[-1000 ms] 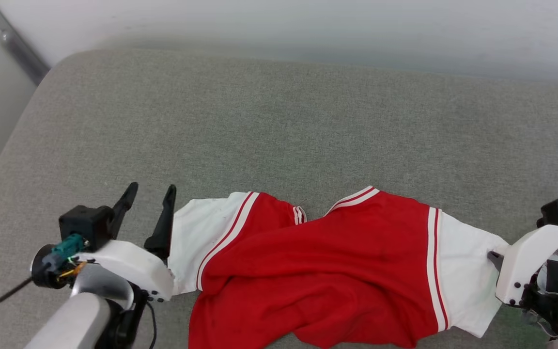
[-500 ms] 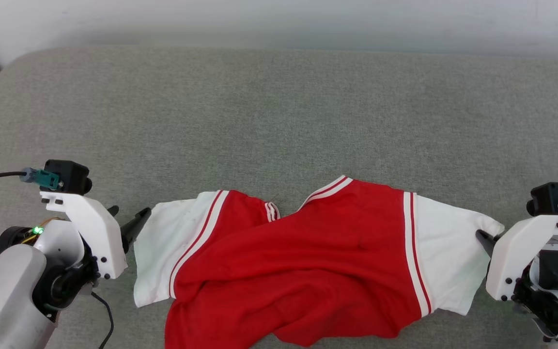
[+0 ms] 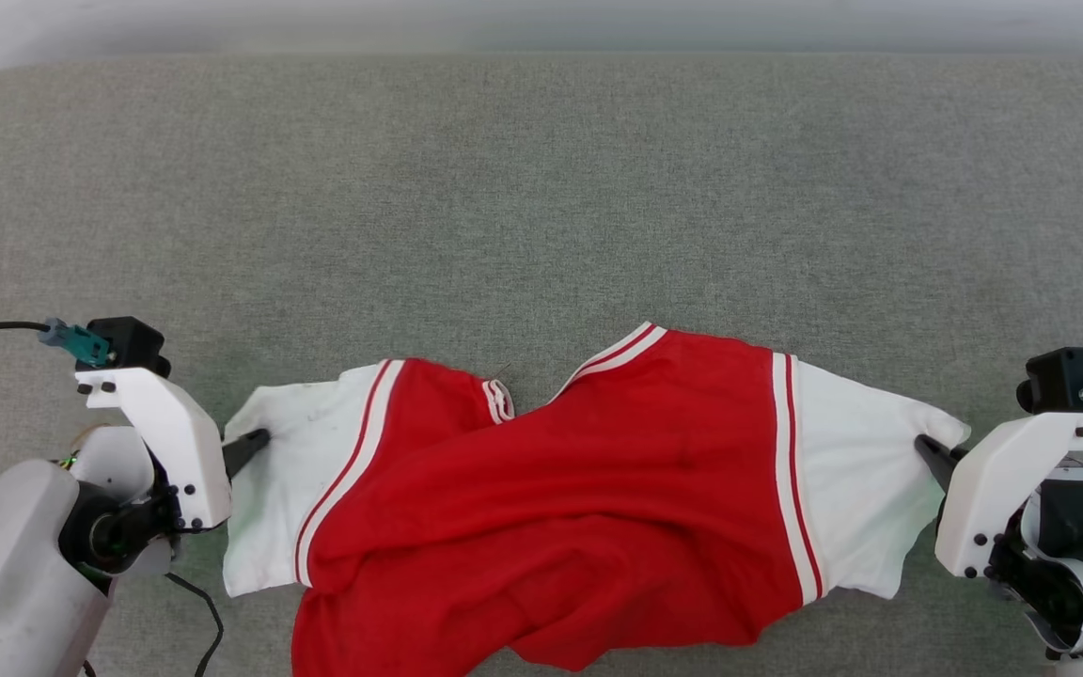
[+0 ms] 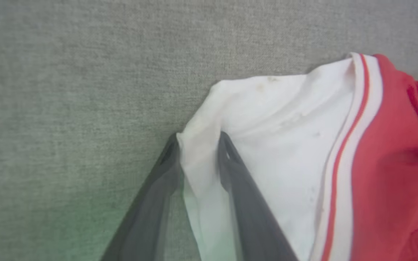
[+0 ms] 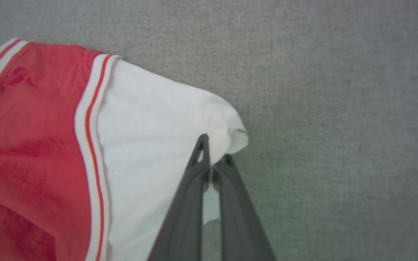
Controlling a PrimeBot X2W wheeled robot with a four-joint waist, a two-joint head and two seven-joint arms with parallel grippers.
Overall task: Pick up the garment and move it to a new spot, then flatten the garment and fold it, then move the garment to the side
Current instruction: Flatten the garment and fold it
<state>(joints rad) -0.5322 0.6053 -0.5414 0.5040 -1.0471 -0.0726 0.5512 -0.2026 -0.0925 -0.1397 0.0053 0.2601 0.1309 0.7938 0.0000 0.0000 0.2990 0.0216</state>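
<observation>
Garment (image 3: 551,527), flattening stage: frame-right sleeve is pinched by right gripper (image 5: 214,150), frame-left sleeve straddled by left gripper (image 4: 200,139), closure unclear; outward tensioning is judged due.

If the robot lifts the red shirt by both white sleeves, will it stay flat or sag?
Probably sags: the shirt lies in soft folds. Likely light, as thin sleeve cloth bunches inside the left pincer.
</observation>
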